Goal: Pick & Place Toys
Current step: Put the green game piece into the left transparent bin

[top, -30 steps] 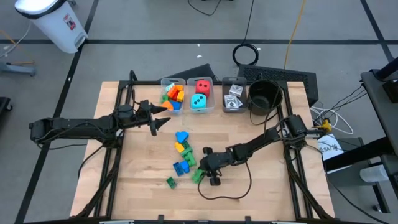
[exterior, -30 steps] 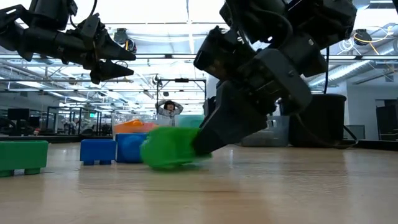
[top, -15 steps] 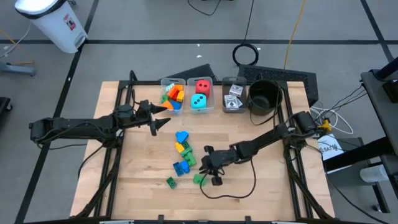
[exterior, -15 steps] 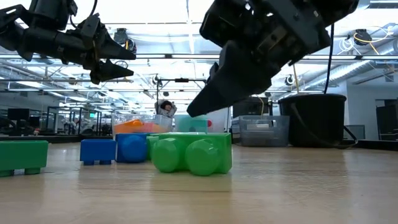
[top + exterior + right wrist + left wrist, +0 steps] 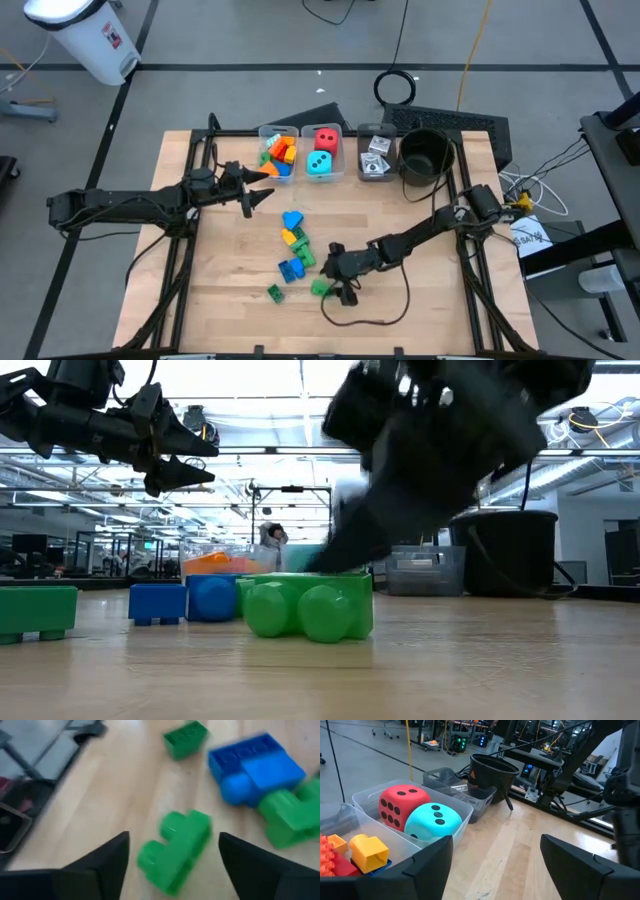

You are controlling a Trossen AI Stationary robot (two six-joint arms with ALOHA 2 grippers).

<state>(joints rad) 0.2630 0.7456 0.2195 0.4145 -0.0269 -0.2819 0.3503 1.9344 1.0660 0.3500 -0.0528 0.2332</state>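
Observation:
A green brick [image 5: 320, 288] lies flat on the table near its front; it also shows in the low view [image 5: 305, 608] and the right wrist view [image 5: 175, 845]. My right gripper [image 5: 337, 275] is open just above and behind it, with its fingers to either side [image 5: 172, 842]. More loose bricks lie close by: blue [image 5: 291, 268], green [image 5: 303, 250], orange-yellow [image 5: 290, 237], blue [image 5: 292, 220] and a small green one [image 5: 274, 292]. My left gripper [image 5: 258, 192] is open and empty in the air by the bins [image 5: 495, 865].
Three clear bins stand at the far edge: one with bricks [image 5: 278, 155], one with a red die [image 5: 402, 805] and a teal die [image 5: 435, 820], one with cards [image 5: 377, 155]. A round black pot [image 5: 425, 155] stands to their right. A cable loops near the front edge.
A second ago my right gripper stood against the green brick, which showed blurred. It then rose off it, and the brick settled flat on the table. The gripper has now come down again close over the brick.

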